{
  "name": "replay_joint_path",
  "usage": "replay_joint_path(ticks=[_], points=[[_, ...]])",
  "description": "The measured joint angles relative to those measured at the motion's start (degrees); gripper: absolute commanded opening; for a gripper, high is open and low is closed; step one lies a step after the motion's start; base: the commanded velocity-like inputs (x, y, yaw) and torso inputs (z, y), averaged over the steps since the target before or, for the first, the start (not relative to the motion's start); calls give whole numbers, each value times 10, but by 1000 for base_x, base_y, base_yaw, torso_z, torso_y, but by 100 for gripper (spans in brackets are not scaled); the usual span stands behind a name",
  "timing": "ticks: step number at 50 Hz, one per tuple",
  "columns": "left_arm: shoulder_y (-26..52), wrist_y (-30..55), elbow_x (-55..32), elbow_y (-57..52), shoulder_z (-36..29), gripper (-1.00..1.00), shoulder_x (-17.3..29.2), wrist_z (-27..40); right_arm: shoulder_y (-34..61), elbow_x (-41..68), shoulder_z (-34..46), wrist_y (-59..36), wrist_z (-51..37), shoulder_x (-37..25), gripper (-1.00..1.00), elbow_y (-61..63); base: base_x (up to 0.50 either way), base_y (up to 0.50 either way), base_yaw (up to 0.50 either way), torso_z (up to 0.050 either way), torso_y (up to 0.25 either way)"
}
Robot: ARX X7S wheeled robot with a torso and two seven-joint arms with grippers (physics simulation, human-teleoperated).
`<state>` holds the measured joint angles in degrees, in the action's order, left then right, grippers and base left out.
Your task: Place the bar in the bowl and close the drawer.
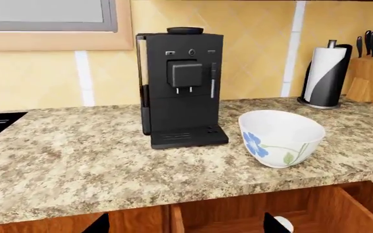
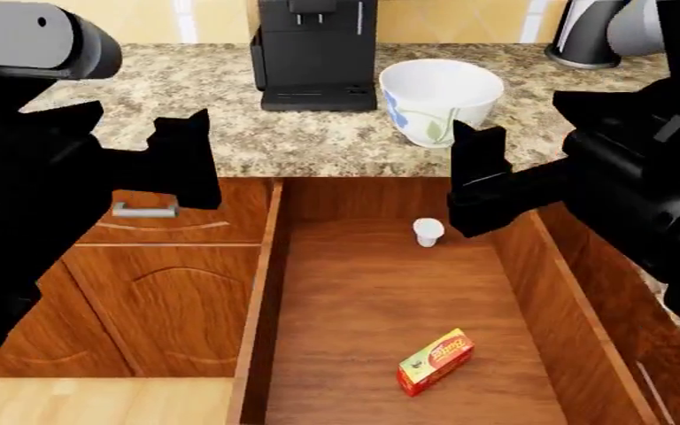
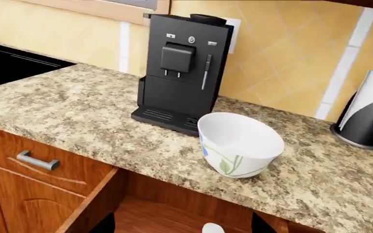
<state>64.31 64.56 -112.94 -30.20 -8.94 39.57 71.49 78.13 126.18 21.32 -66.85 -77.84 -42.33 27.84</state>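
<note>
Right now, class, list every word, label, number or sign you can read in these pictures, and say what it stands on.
Red lettering on the yellow top of the bar in the open drawer: too small and blurred to read.
Small symbols by the buttons of the coffee machine: too small to read.
The bowl bears only a flower pattern, no text.

Both arms are matte black and blocky.
</note>
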Motion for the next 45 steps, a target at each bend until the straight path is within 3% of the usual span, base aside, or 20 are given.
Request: replay_joint_path(ticks=[9, 20, 39, 45], points=[[87, 23, -61, 94, -57, 100, 0, 2, 92, 47, 70, -47, 15, 13, 100, -112, 0, -500, 0, 0, 0], [136, 37, -91, 150, -90, 100, 2, -3, 145, 67, 114, -80, 31, 23, 100, -176, 0, -484, 0, 0, 0], [159, 38, -111, 175, -113, 100, 8, -6, 168, 76, 142, -91, 46, 21, 100, -199, 0, -4, 0, 0, 0], [162, 36, -114, 176, -117, 100, 11, -6, 171, 78, 149, -92, 47, 19, 100, -200, 449, 11, 0, 0, 0]])
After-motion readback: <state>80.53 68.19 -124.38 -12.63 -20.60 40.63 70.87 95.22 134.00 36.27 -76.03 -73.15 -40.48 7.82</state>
